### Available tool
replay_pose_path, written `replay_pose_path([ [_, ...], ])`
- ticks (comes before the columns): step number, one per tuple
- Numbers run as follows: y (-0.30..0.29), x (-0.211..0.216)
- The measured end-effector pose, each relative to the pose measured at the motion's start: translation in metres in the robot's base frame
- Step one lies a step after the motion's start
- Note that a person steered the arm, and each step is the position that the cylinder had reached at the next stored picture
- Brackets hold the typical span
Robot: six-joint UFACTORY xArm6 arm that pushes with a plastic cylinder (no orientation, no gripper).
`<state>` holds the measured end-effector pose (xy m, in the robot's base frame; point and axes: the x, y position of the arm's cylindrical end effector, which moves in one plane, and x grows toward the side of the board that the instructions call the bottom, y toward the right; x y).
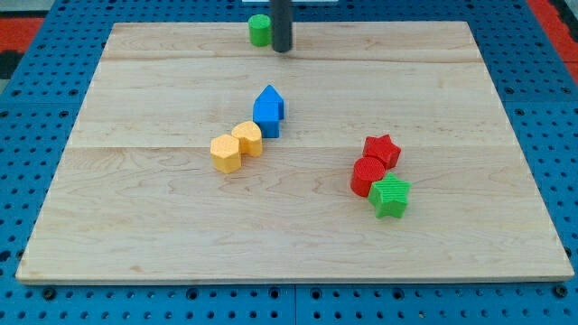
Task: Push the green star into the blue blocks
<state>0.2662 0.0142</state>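
Observation:
The green star [390,196] lies at the view's right, touching a red round block [367,175] on its upper left. The blue blocks [268,110] stand near the board's middle, one close behind the other. My tip [282,49] is at the view's top, right beside a green round block [260,30]. It is far from the green star and above the blue blocks in the view.
A red star [382,150] touches the red round block from above. Two yellow blocks [236,146] lie just left and below the blue blocks. The wooden board [135,226] sits on a blue pegboard [27,108].

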Motion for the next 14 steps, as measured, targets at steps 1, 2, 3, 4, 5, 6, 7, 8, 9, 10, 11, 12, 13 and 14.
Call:
replay_pose_path([
  [1,0.103,0.064],
  [2,0.178,0.137],
  [3,0.163,0.195],
  [4,0.133,0.211],
  [5,0.118,0.259],
  [6,0.083,0.277],
  [7,0.077,0.284],
  [8,0.096,0.314],
  [9,0.020,0.314],
  [10,-0.012,0.299],
  [11,-0.017,0.295],
  [12,-0.015,0.278],
  [13,-0.015,0.255],
  [14,-0.015,0.229],
])
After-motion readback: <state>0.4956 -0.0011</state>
